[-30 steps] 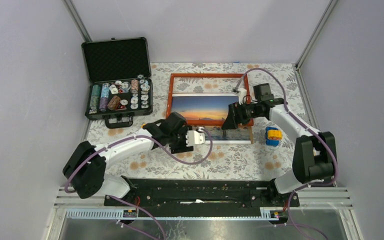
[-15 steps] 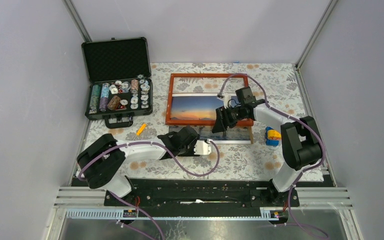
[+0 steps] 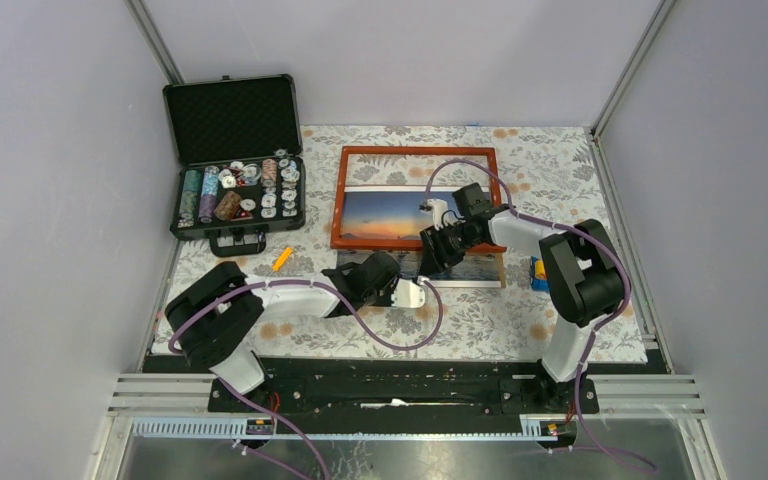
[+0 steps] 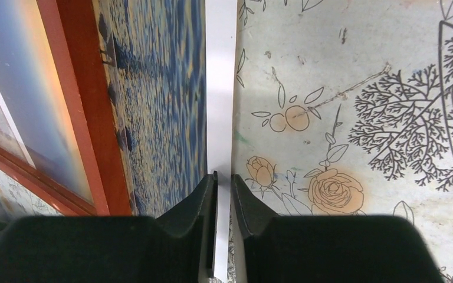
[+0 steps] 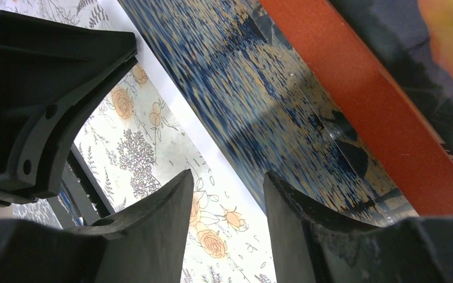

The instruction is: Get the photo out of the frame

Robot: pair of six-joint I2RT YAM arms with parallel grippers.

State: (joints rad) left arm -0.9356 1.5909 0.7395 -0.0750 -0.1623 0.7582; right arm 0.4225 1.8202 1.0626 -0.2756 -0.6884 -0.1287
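Both grippers are low over the near edge of the photo [image 3: 478, 268], which lies flat on the flowered table [image 3: 560, 170]. The photo is partly out of the frame [image 3: 412, 151]. Its sunset part shows inside the frame, and its blue water part with the white border sticks out past the near rail, toward the arms. In the far part of the frame, the table shows through.

The left gripper [image 4: 223, 177] has its fingers [image 4: 203, 200] very close together, and the white border is seen in the narrow slit between them. Whether they really pinch the border or only stand over it, one cannot tell. The right gripper [image 5: 227, 177] is released: its fingers [image 5: 165, 206] are apart with nothing between them, above the photo's near edge. A case [image 3: 230, 120] with chips stands at the far left.
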